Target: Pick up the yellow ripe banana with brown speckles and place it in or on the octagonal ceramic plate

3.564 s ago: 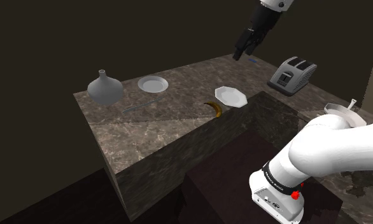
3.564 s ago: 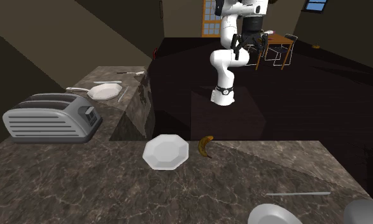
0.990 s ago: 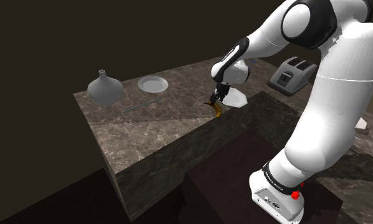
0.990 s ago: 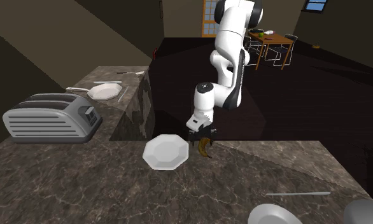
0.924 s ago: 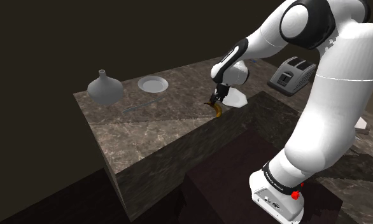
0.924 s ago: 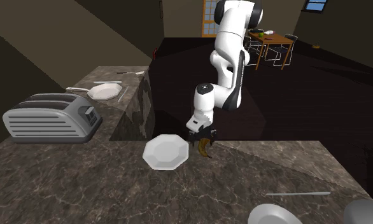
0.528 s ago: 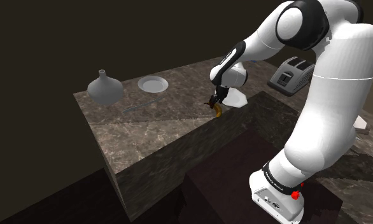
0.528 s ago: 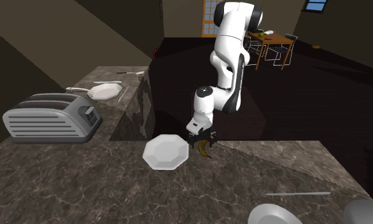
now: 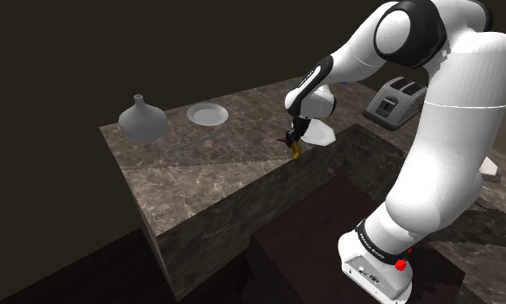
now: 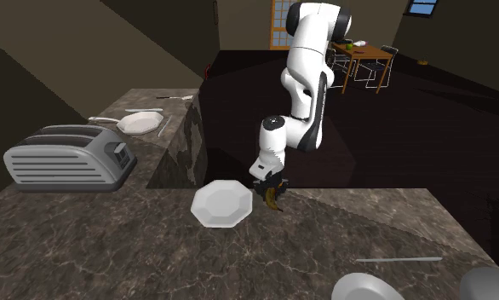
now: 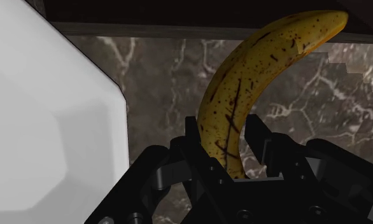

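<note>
The yellow banana with brown speckles (image 11: 255, 76) lies on the dark marble counter near its edge, right beside the white octagonal plate (image 11: 45, 121). My gripper (image 11: 225, 137) is down over the banana's lower end, and both black fingers clasp it from either side. In the shoulder view the gripper (image 9: 294, 141) sits on the banana (image 9: 295, 150) just next to the plate (image 9: 319, 132). In the second exterior view the banana (image 10: 275, 201) rests to the right of the plate (image 10: 221, 204) under the gripper (image 10: 269, 188).
On the counter stand a grey vase (image 9: 142, 120), a round white plate (image 9: 207, 113), a thin utensil (image 9: 189, 143) and a toaster (image 9: 397, 101). The same counter's stretch beyond the toaster holds another plate. The counter edge drops off just beside the banana.
The fingers, which stood apart around the banana, have closed onto it. The arm has barely moved and the banana still lies on the counter.
</note>
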{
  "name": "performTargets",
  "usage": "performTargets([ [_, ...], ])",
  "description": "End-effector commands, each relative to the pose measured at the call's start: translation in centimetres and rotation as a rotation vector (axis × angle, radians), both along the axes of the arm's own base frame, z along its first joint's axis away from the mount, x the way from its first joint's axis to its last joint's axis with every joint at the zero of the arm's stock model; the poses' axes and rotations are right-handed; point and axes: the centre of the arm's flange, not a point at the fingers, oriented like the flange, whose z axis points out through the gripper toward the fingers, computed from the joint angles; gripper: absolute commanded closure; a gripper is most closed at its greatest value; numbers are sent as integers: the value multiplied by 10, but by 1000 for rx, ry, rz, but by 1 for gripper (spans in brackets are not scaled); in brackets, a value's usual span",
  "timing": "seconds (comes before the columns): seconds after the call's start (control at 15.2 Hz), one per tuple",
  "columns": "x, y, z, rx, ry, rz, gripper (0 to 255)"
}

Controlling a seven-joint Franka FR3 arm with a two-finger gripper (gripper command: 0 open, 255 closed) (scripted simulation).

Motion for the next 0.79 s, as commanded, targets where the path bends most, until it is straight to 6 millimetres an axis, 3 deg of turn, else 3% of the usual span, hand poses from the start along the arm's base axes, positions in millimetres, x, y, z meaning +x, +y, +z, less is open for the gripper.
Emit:
performTargets([
  [0.0, 0, 0, 0, 0, 0, 0, 255],
  [0.26, 0, 0, 0, 0, 0, 0, 255],
  [0.73, 0, 0, 37, 0, 0, 0, 255],
])
